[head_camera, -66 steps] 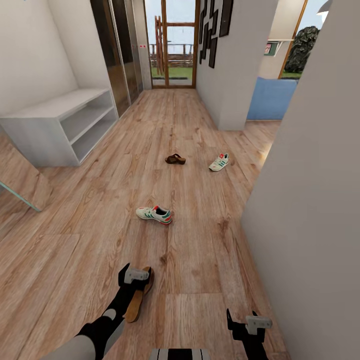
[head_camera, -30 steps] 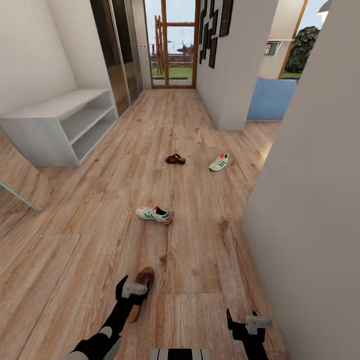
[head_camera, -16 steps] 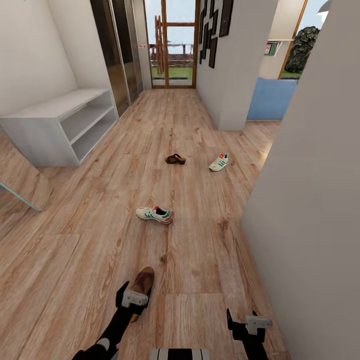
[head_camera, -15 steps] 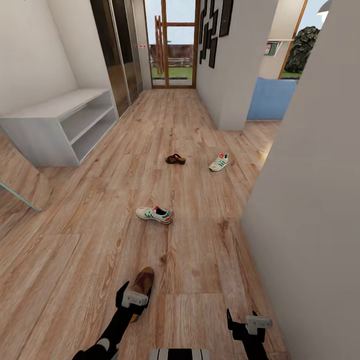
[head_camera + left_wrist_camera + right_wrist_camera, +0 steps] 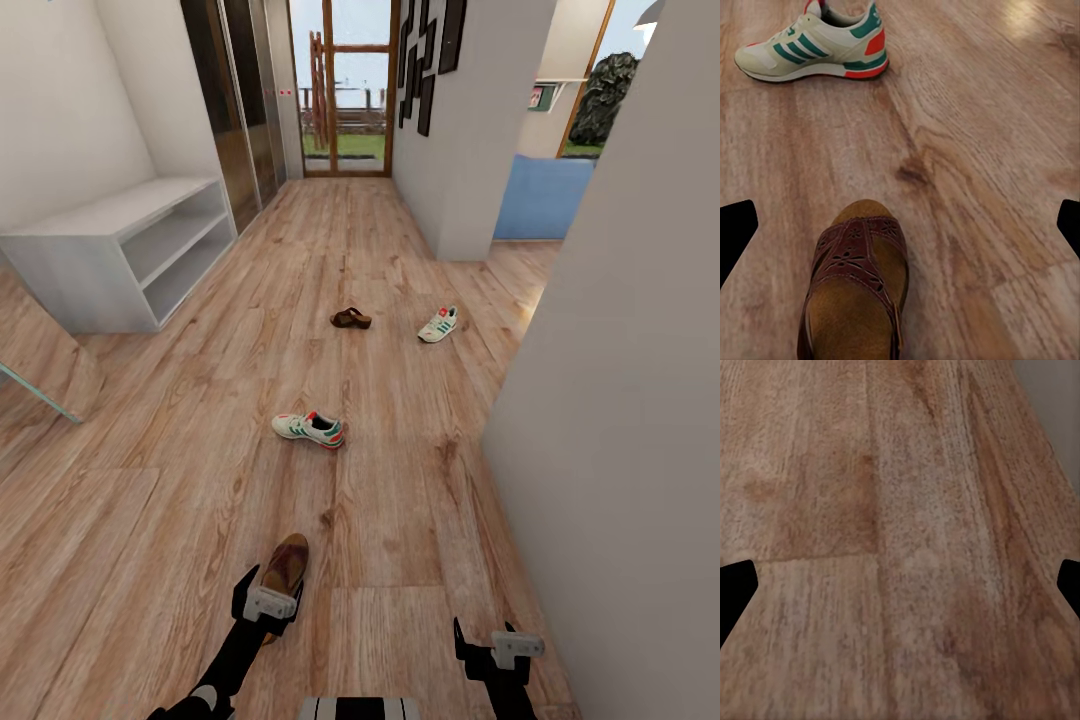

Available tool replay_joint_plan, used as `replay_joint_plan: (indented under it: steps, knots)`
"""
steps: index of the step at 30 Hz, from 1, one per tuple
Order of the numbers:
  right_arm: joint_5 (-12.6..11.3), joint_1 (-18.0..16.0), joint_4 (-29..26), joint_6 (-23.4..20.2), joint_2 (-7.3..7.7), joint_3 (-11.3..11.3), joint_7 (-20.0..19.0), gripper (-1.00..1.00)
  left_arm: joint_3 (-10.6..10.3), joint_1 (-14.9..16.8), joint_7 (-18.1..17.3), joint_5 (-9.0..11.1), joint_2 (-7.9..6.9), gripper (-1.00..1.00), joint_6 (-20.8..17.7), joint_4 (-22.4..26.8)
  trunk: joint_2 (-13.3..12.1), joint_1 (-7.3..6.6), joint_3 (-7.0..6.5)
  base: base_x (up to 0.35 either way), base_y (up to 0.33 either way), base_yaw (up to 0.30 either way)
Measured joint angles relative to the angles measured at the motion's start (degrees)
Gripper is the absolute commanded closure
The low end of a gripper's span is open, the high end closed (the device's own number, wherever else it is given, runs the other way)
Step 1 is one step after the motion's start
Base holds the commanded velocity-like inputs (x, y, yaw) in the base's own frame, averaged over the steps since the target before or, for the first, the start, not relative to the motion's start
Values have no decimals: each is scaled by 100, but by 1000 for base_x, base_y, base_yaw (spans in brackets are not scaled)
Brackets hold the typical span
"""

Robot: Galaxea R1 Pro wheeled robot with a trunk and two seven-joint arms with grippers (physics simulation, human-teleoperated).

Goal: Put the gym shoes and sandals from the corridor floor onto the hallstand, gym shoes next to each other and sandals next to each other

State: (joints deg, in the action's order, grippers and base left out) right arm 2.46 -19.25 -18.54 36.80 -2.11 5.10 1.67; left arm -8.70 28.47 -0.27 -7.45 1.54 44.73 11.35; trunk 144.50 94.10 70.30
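One brown sandal [image 5: 286, 563] lies on the corridor floor [image 5: 180, 480] right in front of me. My left gripper [image 5: 266, 600] hovers over its heel end, open, with nothing held. In the left wrist view the sandal [image 5: 859, 300] lies between the spread fingertips [image 5: 735, 236], and a gym shoe [image 5: 814, 45] lies beyond it. That gym shoe [image 5: 309, 428] rests mid-corridor. The other sandal [image 5: 350, 318] and the other gym shoe [image 5: 438, 324] lie farther off. The white hallstand [image 5: 110, 215] stands against the left wall. My right gripper [image 5: 497, 650] is open over bare planks [image 5: 900, 547].
A white wall [image 5: 620, 400] runs close along my right side. A wall corner [image 5: 465, 150] juts out past the far shoe, with a blue sofa [image 5: 540, 195] behind it. Dark sliding doors [image 5: 235, 100] run along the left wall, and a glass door [image 5: 350, 90] closes the corridor's far end.
My left arm has drawn back toward me along the near sandal, uncovering most of it. The sandal and other shoes stay put. The right arm is still.
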Motion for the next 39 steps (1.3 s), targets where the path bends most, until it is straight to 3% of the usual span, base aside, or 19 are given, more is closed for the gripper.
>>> replay_joint_plan:
  steps: [14,39]
  knots:
    - [0,0,0,-1,0,0,0,-100,8,-51,0,-11,-59,-100,96,-14,0,0,34,0,0,0]
    - [-5,0,0,-6,8,0,0,-100,9,-61,0,-5,-113,-100,122,-11,0,0,235,0,0,0]
